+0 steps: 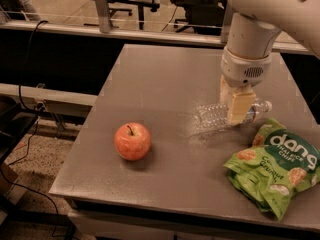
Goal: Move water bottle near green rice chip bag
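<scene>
Small clear ribbed plastic water bottle [210, 116] lies on its side just behind the crinkled bright green rice chip bag [272, 171], not touching it. Cream two-finger gripper [233, 118] straddles the bottle's middle, jaws opening to release it. Carry step looks nearly done. Next move: finish releasing beside the bag without pressing on it. Round red apple [132, 141] sits well left of the bag on the grey tabletop [150, 84].

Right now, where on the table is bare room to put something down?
Bare: the table at far left, behind the apple, and the front strip between apple and green rice chip bag. Crowded: the right side, where the pincer is releasing the water bottle near that bag.
</scene>
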Robot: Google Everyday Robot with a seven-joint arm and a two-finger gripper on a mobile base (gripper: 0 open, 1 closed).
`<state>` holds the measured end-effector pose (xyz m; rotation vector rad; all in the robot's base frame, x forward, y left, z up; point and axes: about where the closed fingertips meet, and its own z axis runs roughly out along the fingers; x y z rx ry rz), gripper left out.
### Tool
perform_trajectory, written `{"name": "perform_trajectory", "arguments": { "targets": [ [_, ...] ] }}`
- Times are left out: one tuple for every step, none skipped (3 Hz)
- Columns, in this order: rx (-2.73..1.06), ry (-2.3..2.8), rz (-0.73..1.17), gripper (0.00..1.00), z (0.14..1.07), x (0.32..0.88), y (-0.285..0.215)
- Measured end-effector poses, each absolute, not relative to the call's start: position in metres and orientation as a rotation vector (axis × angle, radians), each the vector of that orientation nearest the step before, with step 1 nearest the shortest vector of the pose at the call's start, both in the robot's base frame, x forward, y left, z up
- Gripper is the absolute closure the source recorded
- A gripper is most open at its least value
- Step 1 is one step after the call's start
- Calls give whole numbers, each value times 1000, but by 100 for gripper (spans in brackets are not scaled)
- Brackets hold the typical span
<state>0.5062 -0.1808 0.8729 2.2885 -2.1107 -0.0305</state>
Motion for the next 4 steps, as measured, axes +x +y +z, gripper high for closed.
{"name": "perform_trajectory", "arguments": {
  "targets": [
    [2283,-2077,-56,51,862,497,-179],
    [2279,-2060,-67,28,857,492,-180],
    [2278,-2054,-73,5,856,489,-181],
    [2277,-2052,-80,0,854,485,-183]
  ]
}}
